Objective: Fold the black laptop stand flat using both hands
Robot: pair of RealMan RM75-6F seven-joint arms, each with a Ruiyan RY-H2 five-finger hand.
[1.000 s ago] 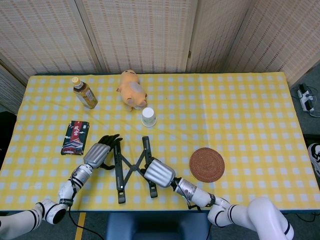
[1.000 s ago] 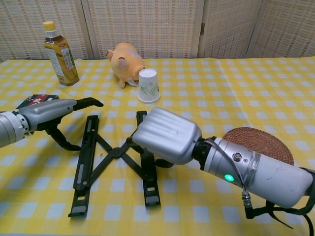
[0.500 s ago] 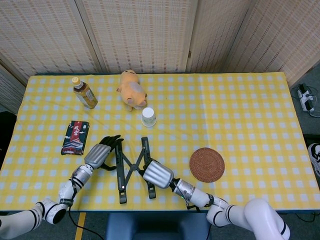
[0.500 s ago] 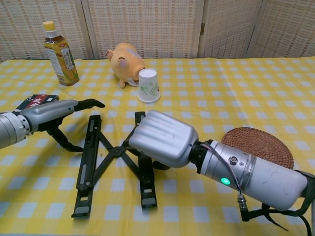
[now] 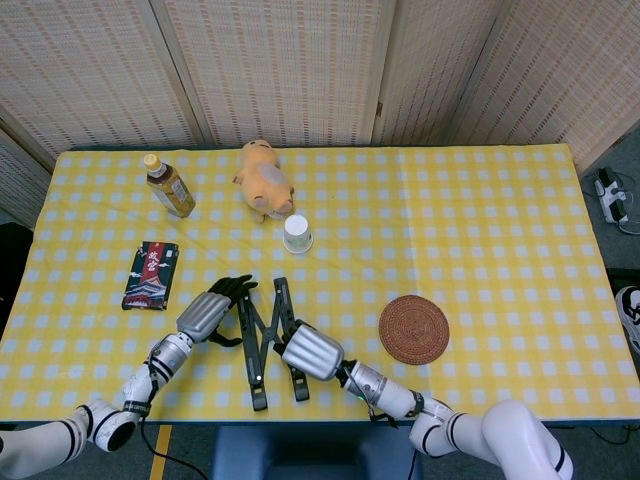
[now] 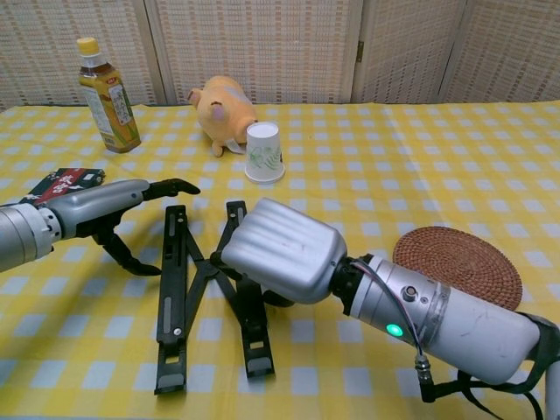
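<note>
- Black laptop stand [image 5: 260, 335]: near front edge of the checked table [image 5: 480, 210], two rails close together, cross-links folded narrow between them.
- Left hand [image 5: 208, 311]: at the stand's left rail, fingers spread and curved, fingertips [image 6: 179, 185] above the rail's far end; holds nothing.
- Right hand [image 6: 280, 249]: back of hand covers the right rail (whether the fingers clasp it cannot be told).
- Paper cup [image 6: 263, 152]: upside down, contents hidden.
- Bottle [image 6: 107, 94]: upright, capped, amber drink inside.
- Plush pig [image 5: 264, 178], snack packet [image 5: 150, 274], woven coaster [image 5: 414, 328]: apart from the stand.
</note>
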